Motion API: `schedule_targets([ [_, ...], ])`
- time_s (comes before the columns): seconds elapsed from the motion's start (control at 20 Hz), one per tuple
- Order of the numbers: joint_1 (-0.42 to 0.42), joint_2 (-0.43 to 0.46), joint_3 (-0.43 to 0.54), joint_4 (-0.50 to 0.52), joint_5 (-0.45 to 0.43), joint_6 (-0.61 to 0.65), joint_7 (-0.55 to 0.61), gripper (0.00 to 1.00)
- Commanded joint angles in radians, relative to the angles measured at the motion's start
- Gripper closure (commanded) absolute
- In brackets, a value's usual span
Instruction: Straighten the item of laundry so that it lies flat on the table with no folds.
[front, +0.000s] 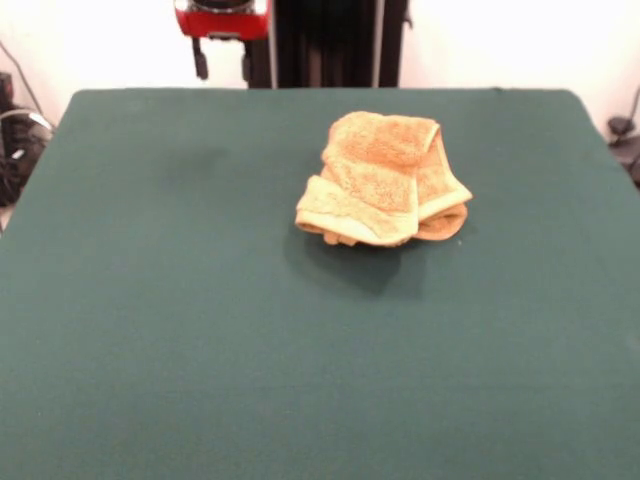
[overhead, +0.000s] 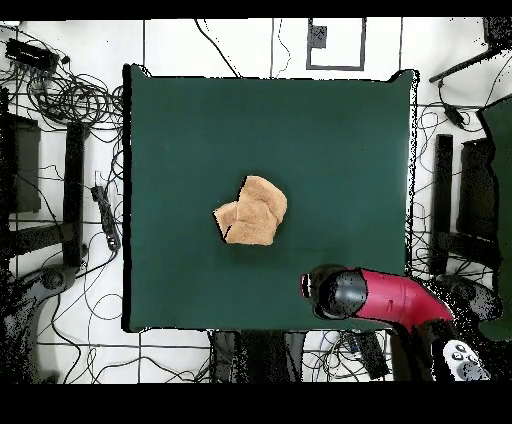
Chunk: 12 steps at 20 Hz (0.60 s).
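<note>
The towel (front: 383, 180) sits bunched near the middle of the green tabletop (front: 150, 330) — folded over itself in several layers, a paler flap turned up on the camera-side edge in the front view. The gripper (front: 222, 58) hangs well apart from it, back at the tabletop's far edge and off to one side; its two dark fingers (front: 201, 60) stand apart, holding nothing. So the coming move, I'd judge, is a diagonal reach in toward the centre. The bundle has no clear long axis, just a lumpy rounded heap. From overhead the gripper's dark head shows at the end of the red arm — and which corner lies on top is hard to make out.
</note>
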Motion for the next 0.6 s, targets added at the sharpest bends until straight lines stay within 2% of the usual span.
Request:
schedule_targets([
  [0.05, 0.018, 0.101, 0.11, -0.035, -0.033, -0.1, 0.026, 0.0],
  [0.2, 0.053, 0.123, 0.104, -0.043, -0.019, -0.116, 0.067, 0.0],
  [0.6, 0.123, 0.151, 0.14, -0.098, 0.091, -0.047, 0.121, 0.0],
])
